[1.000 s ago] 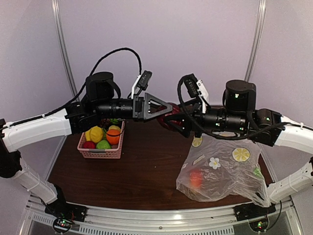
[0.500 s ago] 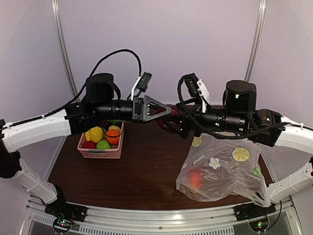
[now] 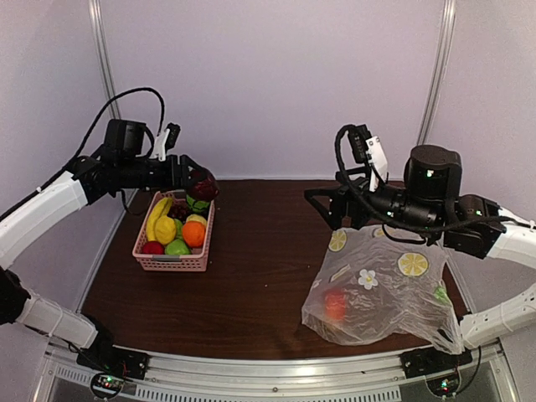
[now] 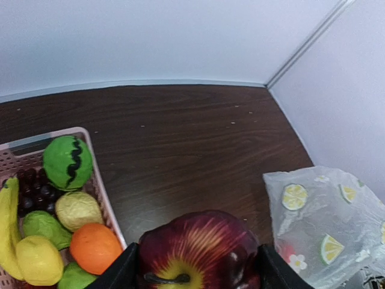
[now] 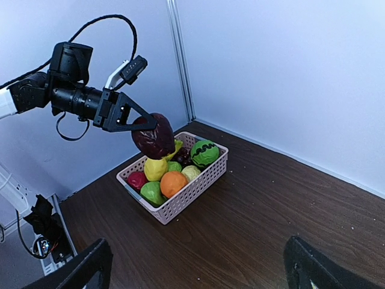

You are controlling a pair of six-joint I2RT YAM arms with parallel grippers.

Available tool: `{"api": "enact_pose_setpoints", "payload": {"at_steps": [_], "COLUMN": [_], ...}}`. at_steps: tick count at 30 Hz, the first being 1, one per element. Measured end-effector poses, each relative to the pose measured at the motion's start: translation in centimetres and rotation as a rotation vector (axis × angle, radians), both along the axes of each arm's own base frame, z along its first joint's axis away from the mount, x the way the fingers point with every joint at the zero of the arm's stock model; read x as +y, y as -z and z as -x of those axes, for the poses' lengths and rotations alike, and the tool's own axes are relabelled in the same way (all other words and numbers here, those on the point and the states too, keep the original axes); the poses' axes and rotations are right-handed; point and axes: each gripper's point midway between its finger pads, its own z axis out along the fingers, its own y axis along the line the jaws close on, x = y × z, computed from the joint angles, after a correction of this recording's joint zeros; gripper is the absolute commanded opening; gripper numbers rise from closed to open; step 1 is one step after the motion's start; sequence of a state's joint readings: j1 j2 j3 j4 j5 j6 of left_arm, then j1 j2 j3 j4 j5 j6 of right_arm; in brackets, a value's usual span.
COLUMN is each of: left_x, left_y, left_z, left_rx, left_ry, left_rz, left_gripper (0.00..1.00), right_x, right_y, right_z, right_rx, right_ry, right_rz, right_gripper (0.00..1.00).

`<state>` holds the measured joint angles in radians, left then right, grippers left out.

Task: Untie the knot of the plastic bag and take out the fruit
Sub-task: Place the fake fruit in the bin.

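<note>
Two arms, the left arm [image 3: 50, 201] and the right arm [image 3: 502, 243], each end in one pincer: the left pincer [image 3: 201, 186] and the right pincer [image 3: 322, 208]. The one dark surface [image 3: 251, 285] carries one pink basket [image 3: 172, 261] and one plastic bag [image 3: 394, 293]. There is one dark red apple [image 4: 198, 253]. The basket has one banana [image 4: 7, 229], one lemon [image 4: 39, 260], one orange [image 4: 95, 248], one green ball with dark patches [image 4: 67, 162], one small red fruit [image 3: 152, 248], one bunch of grapes [image 4: 33, 192], two plain green fruits [image 4: 43, 226] and one paler yellow-green fruit [image 4: 78, 209]. One red-orange fruit [image 3: 335, 303] shows inside the bag.

Open tabletop [image 3: 251, 285] separates the pink basket [image 3: 172, 261] from the plastic bag [image 3: 385, 289].
</note>
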<state>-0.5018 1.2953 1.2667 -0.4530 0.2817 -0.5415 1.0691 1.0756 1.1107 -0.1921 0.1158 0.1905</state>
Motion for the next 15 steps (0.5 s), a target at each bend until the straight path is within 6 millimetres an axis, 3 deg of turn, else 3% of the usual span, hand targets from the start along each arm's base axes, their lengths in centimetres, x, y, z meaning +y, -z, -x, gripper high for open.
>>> {"api": "enact_pose_setpoints", "payload": {"at_steps": [8, 15], "left_x": [7.4, 10.0], "left_y": [8.8, 12.7], "left_z": [-5.7, -7.7], "left_rx": [0.117, 0.155], "left_ry": [-0.204, -0.259], "left_rz": [-0.306, -0.440], "left_gripper": [0.49, 0.50], "right_x": [-1.6, -2.5], "right_y": [0.0, -0.1], "right_z": [-0.2, -0.1], "right_rx": [0.003, 0.005], "right_ry": [0.052, 0.076], "right_rz": [-0.010, -0.019], "right_gripper": [1.00, 1.00]}}
